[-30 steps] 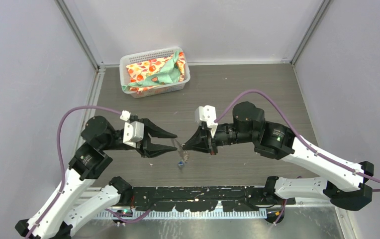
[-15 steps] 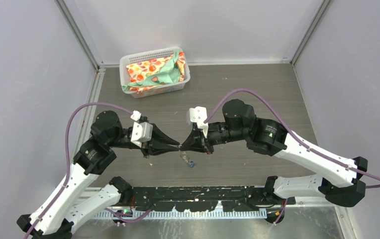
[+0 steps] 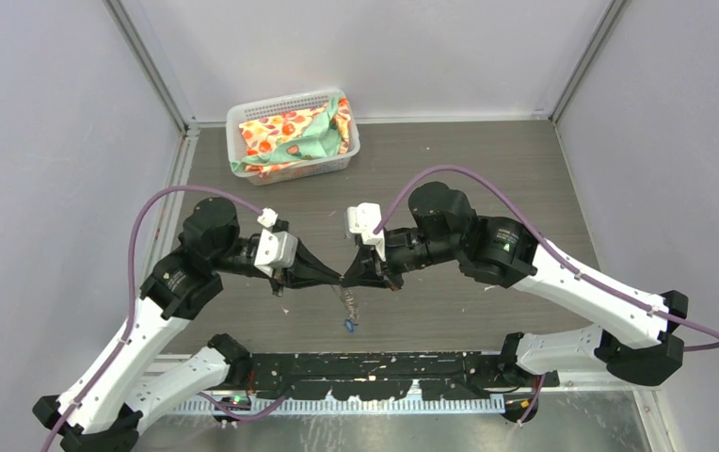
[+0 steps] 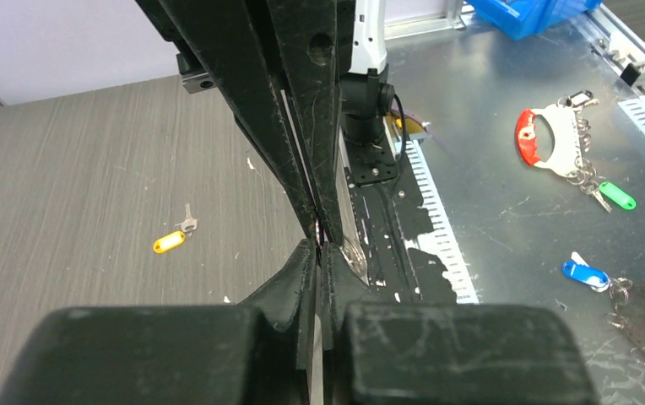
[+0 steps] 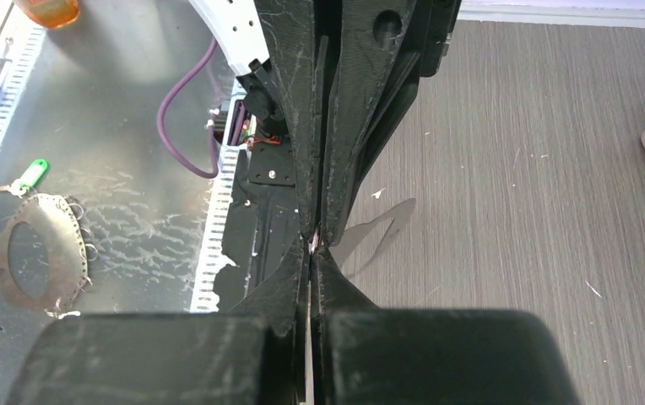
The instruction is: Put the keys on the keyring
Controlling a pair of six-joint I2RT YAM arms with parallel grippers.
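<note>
Judging by how things lie, the job looks about half done. Over the middle of the table (image 3: 487,188) the left gripper (image 3: 336,279) and the right gripper (image 3: 348,278) meet tip to tip, each with its jaws pressed together. Both wrist views show a sliver of pale metal nipped at the meeting point. I take it for the keyring (image 3: 344,298), whose silvery length hangs at 6 o'clock from the tips. Both grippers therefore appear clamped on that one piece, though the contact itself is too small to see cleanly.

Further along at 6 o'clock, at the end of that strand, sits the blue key (image 3: 348,326). It seems to dangle from the keyring, so it is probably threaded already, but I cannot tell whether it hangs free or touches the table. The yellow key (image 4: 170,242) lies loose on the table, at 9 o'clock of the fingertips in the left wrist view and well apart from both grippers.

Left to do, as I read it: fetch that key and work it onto the ring, which calls for one gripper to let go while the other holds.
</note>
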